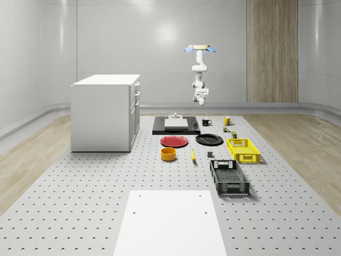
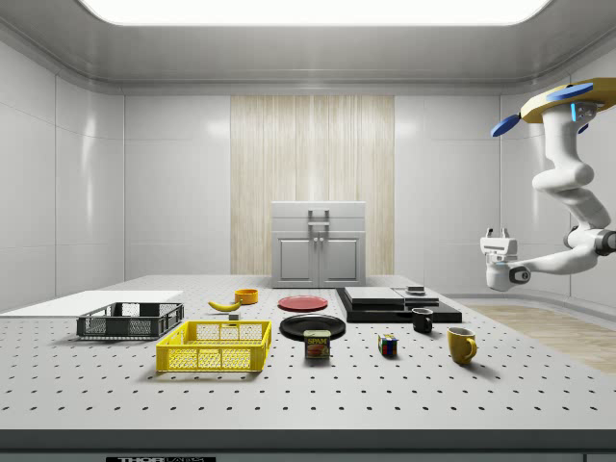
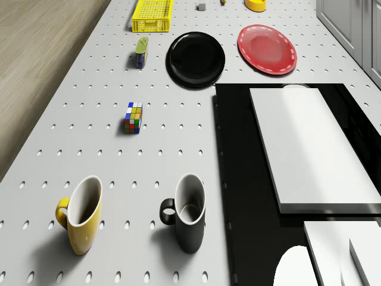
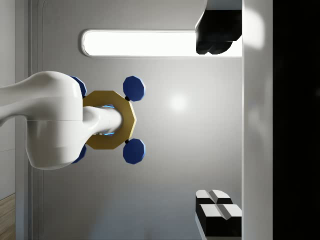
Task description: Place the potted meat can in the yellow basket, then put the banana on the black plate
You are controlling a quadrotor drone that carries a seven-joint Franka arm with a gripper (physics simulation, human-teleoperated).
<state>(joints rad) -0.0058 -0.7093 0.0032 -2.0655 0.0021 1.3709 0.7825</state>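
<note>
Reading "SPAM": potted meat can (image 2: 318,344)

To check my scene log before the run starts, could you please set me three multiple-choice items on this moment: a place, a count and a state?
1. Where is the potted meat can?
A. in the yellow basket
B. on the table beside the black plate
C. in the gripper

2. How many mugs stand on the table?
A. one
B. two
C. four

3. What is the banana's state?
A. lying on the table
B. lying on the black plate
C. hanging from the drone

Answers:
1 B: the can stands on the table, outside the basket.
2 B: there is a black mug and a yellow mug.
3 A: it lies apart from the plate, while the drone hovers over the table's end with its gripper open and empty.
</note>
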